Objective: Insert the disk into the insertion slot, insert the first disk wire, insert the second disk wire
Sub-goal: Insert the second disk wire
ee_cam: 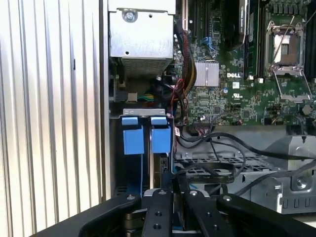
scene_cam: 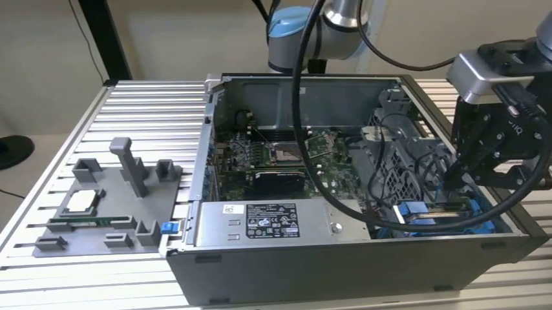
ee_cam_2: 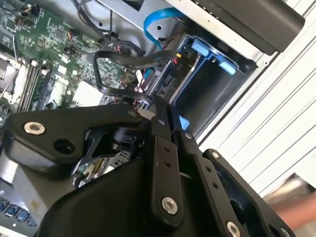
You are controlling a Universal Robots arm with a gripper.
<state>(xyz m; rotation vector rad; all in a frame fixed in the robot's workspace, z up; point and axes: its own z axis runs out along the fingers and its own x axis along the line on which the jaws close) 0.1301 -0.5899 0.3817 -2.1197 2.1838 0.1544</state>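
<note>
The flat silver-grey disk in its bright blue plastic carrier seems already seated edge-up in the grey metal insertion slot with blue rails, at the corner of the open grey computer case on the exterior view's right, near the front edge of the ribbed aluminium bench. In the first wrist view two blue tabs stand side by side at the bay's mouth. The black gripper hangs right over that bay, its long fingers drawn almost together on what looks like the plug end of a black wire that loops back across the green motherboard; I can't make out the connector itself. My worry is the tangle: loose cables crowd the bay beside the grey power-supply box, and a plug slightly tilted or off its socket could jam, bend pins, or snag a neighbouring lead.
</note>
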